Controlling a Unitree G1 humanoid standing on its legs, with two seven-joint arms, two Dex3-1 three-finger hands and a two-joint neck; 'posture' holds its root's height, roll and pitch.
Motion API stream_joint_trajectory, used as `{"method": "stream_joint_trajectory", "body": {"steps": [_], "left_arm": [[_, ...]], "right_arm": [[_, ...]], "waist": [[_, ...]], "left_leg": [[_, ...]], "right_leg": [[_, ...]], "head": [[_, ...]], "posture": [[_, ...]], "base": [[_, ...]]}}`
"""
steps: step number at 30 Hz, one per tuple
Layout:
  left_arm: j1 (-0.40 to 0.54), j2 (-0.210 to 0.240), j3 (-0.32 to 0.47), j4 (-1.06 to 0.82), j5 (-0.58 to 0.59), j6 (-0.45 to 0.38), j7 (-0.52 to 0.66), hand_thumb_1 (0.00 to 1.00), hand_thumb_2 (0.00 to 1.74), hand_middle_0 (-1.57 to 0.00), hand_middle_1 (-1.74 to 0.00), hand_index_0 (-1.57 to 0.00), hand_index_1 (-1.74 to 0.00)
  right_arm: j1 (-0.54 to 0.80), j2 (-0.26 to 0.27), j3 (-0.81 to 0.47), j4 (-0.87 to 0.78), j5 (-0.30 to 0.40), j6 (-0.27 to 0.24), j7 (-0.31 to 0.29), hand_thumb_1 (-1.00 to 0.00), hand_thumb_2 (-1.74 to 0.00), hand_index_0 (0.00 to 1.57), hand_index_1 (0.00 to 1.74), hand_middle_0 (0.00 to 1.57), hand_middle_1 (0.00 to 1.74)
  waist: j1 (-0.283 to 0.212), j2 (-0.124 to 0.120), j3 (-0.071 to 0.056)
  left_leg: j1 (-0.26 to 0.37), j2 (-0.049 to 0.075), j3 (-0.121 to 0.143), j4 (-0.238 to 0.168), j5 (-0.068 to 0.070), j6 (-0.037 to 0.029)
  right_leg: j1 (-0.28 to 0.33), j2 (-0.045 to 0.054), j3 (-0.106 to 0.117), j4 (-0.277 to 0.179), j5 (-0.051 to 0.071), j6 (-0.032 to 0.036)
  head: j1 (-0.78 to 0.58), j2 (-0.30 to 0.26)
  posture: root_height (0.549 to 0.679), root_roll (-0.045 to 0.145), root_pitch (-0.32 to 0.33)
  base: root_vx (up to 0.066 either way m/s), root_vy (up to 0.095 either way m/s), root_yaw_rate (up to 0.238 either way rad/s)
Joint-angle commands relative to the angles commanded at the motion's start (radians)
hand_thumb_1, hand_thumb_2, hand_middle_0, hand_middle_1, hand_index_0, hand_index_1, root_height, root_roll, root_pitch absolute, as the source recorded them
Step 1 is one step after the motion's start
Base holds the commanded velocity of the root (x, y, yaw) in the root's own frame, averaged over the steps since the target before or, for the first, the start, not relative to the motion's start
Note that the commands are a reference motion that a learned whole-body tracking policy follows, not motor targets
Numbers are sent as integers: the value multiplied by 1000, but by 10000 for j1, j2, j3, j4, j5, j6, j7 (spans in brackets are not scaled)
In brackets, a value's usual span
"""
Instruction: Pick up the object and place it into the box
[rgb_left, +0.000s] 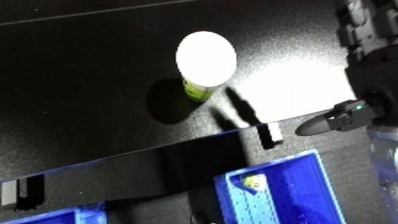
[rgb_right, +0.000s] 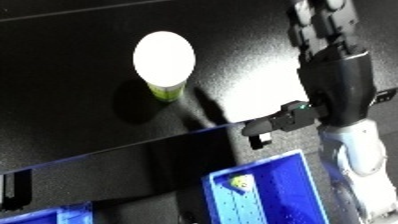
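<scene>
- Black tabletop (rgb_left: 80, 75) filled most of both views, dark except for a bright glare patch to the right of its middle.
- On it stood a container with a white lid (rgb_right: 163, 58) and a yellow-green body showing just under the lid; it cast a dark shadow to its left.
- The container rested free on the surface, touched by nothing, and well apart from the bin.
- A blue bin (rgb_right: 293, 192) sat at the lower edge, below the table's slanting near edge.
- Inside the bin, against its left inner wall, lay a small yellowish item (rgb_right: 239, 183); what it was could not be made out.
- Another blue piece (rgb_left: 53, 217) showed at the bottom-left corner.
- The right hand (rgb_right: 324, 27) reached in from the right side, its black fingers hanging over the table to the right of the container and not touching it.
- The fingers looked loosely spread and held nothing.
- The base of the hand's thumb carried a small green light, and the white forearm (rgb_right: 360, 147) ran down to the lower right.
- The left hand showed in neither view.
</scene>
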Motion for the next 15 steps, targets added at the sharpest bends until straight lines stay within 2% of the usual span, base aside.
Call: {"method": "stream_joint_trajectory", "body": {"steps": [3, 6, 9, 15], "left_arm": [[-79, 33, -126, -9, 10, 12, 45, 0, 0, 0, 0, 0, 0], [-123, 47, -228, 25, 100, 44, 41, 0, 0, 0, 0, 0, 0], [-171, 37, -317, 63, 208, 85, 29, 0, 0, 0, 0, 0, 0], [-293, 18, -489, -36, 329, 245, 57, 0, 0, 0, 0, 0, 0]], "right_arm": [[-295, -189, 538, 590, -114, 820, 36, 0, 0, 0, 0, 0, 0], [-687, -346, 1048, 1226, -154, 1279, 52, 0, 0, 0, 0, 0, 0], [-1141, -424, 1501, 1905, -170, 1514, 110, 0, 0, 0, 0, 0, 0], [-1865, -329, 2179, 2719, -289, 1837, 268, 0, 0, 0, 0, 0, 0]], "waist": [[108, 9, 38], [239, 31, 44], [359, 68, 49], [536, 160, 63]], "left_leg": [[-51, -37, -62, 26, 22, 1], [-76, -68, -128, 60, 18, 7], [-100, -98, -187, 108, 1, 17], [-187, -178, -263, 176, -6, 24]], "right_leg": [[-29, -11, -17, 32, -19, -44], [-33, -38, -41, 72, -52, -88], [-42, -65, -61, 127, -89, -131], [-105, -112, -88, 229, -136, -167]], "head": [[236, 64], [603, 94], [860, 34], [1201, -3]], "posture": [[639, 56, -31], [639, 56, -33], [638, 57, -35], [637, 59, -34]], "base": [[-9, -17, 62], [8, -17, 77], [14, -12, 87], [8, 2, 62]]}}
